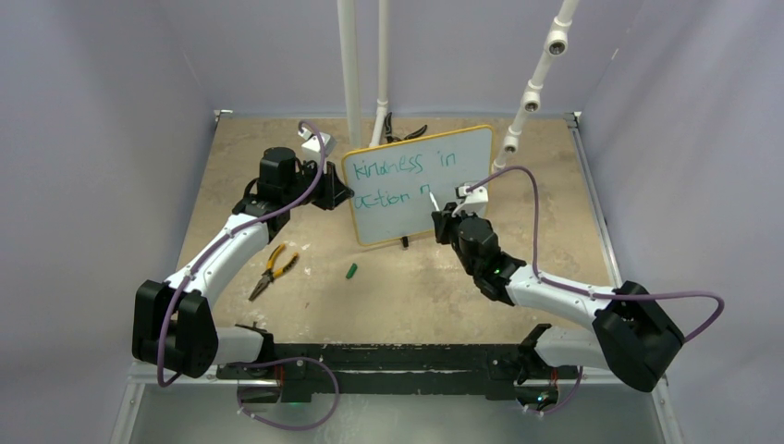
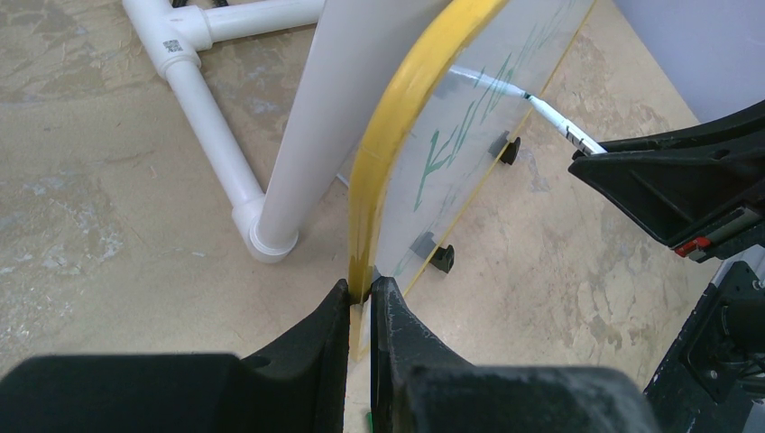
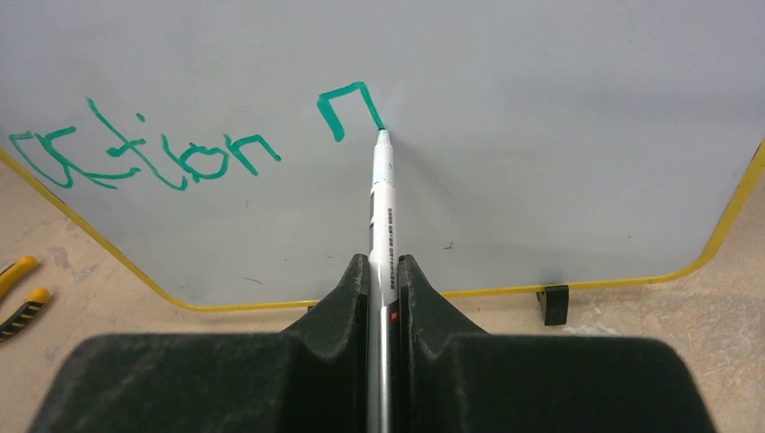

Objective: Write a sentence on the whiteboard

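Right claw (image 3: pixel 383 266): fills the bottom of its own wrist view. Its two black fingers are pressed onto a marker pen (image 3: pixel 382 198) that runs straight out between them.
Marker pen: white and silver barrel. The teal-green tip touches the board at the lower end of a half-made letter (image 3: pixel 346 104).
Whiteboard (image 1: pixel 398 224): white with a thin yellow-orange frame and rounded corners. It stands nearly upright on small black feet (image 3: pixel 557 304) around the middle of the table (image 1: pixel 416 287), its written face turned towards the arms.
Sentence (image 1: pixel 393 168): teal-green handwriting in two rows, "kindness in" above and "action" below. The unfinished stroke sits just right of "action".
Left claw (image 2: pixel 361 293): fingers pinched together on the yellow frame at the board's left edge. The board is seen edge-on from this wrist.
Pipe frame (image 2: pixel 212 117): white tubing lying on the table behind the board, with a white post rising just behind the board's back.
Pliers (image 1: pixel 274 268): yellow handles, lying flat on the table in front of the board's left side, beside the left arm.
Cap (image 1: pixel 351 271): small green piece on the table, near the pliers and apart from the board.
Dark tool (image 1: pixel 404 132): lies behind the board's top edge. It is a pair of black-handled pliers or cutters.
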